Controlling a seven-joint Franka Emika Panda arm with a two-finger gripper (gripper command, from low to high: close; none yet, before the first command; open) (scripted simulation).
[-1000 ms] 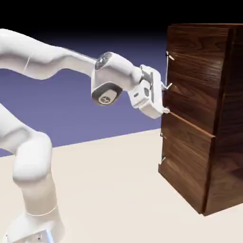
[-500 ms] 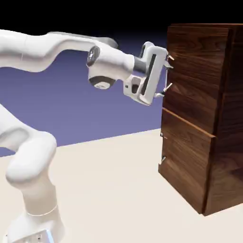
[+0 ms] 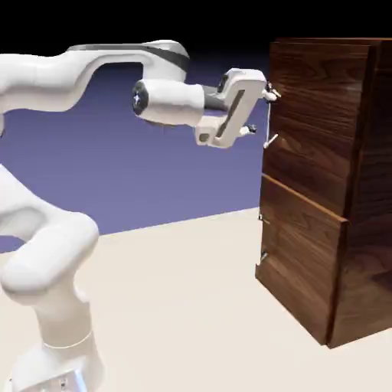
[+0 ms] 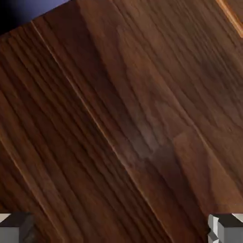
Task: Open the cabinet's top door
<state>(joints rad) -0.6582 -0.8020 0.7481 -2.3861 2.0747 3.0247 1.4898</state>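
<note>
The cabinet (image 3: 366,191) of dark walnut wood stands at the exterior view's right. Its top door (image 3: 310,115) is the upper panel and lies flush with the front. A thin silver bar handle (image 3: 269,122) runs down the door's left edge. My gripper (image 3: 261,112) hovers level just left of the handle's upper part, its upper fingertip close to the handle's top mount. It is open and holds nothing. In the hand view, wood grain of the top door (image 4: 123,109) fills the picture. The two grey fingertips (image 4: 227,228) sit far apart in the bottom corners, and no handle shows between them.
Below the top door sits a shorter lower panel (image 3: 298,253) with its own small handle (image 3: 262,239). The cream table (image 3: 184,306) runs under the arm to the cabinet's foot.
The hand has risen from the handle's lower end to its upper part and turned more level. The jaws stayed wide. The door has not moved.
</note>
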